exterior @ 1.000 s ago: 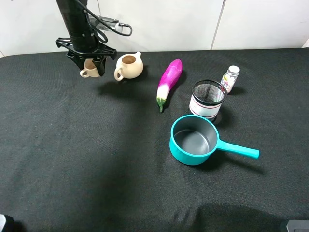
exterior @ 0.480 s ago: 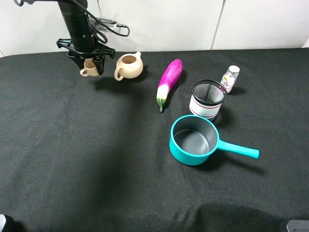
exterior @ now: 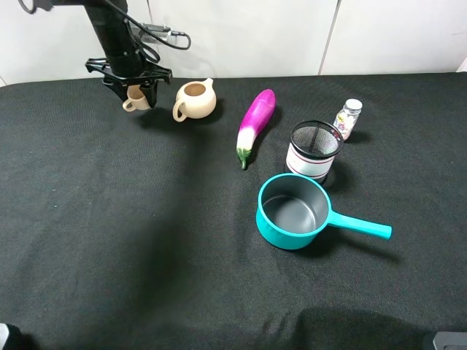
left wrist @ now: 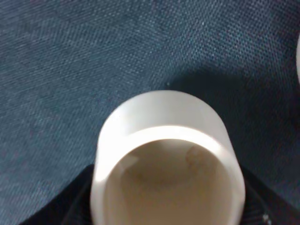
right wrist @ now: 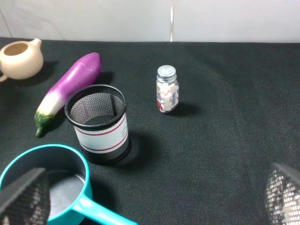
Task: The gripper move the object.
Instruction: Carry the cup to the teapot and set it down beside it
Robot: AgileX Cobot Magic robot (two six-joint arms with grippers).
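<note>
black cloth (exterior: 109, 240) covers the whole table, bare in the near half. right gripper (right wrist: 150, 197) hangs well above the table, mesh-padded fingers spread wide w/ nothing between them. mid-table: teal saucepan w/ long handle (exterior: 292, 211), then black wire-mesh pen holder w/ white band (exterior: 314, 149), purple-and-white eggplant (exterior: 255, 124), small clear bottle w/ silver cap (exterior: 349, 117). far left, by the white wall: round beige spouted pitcher (exterior: 195, 100), and just beside it the small cream ceramic cup w/ loop handle (exterior: 136, 98), clamped from above in the black left gripper (exterior: 137, 89), fingers closed tight on its sides. wrist view shows the cup rim-up w/ shadow on the cloth past it, so prob lifted clear, tho can't be sure. step in hand: carrying the cup. to do it well: wrist level so it doesn't tip; glazed wall looks slippery, so slow, no jerks; gain height before going sideways; swing away from the pitcher, the nearest thing to clip; set down flat on bare cloth before opening.
</note>
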